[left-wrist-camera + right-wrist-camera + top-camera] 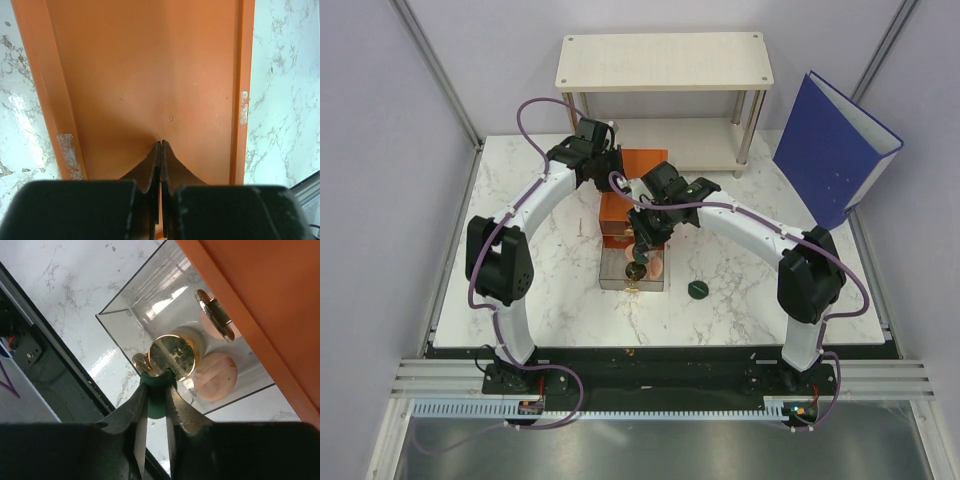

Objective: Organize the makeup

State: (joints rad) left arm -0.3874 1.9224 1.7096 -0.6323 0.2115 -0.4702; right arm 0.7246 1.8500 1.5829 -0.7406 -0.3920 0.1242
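1. Right pincer [157,381]: clenched on a green disc [158,401], held edge-on, flat faces against the fingers, rim pointing down.
2. Position: the pincer hangs over the clear drawer [135,278], which stands pulled out from the near side of the orange box [260,295].
3. Drawer contents seen from the right wrist: gold compact [172,355] directly under the disc, and peach discs [216,376] on the box side of it. Other gold bits there are too unclear to name.
4. Key relation: the held disc is straight above the drawer, in line with the compact's near rim. Judged: a plain release drops it inside, likely onto or against the compact. A small shift to the left would find bare drawer floor.
5. Left pincer [161,150]: clenched on nothing, tips pressed together and resting on the box top. Probably steadying the box.
6. A second green disc [698,289] lies flat on the bench [760,290], right of the drawer. The right arm is nearer to it, so it is judged the next pick.
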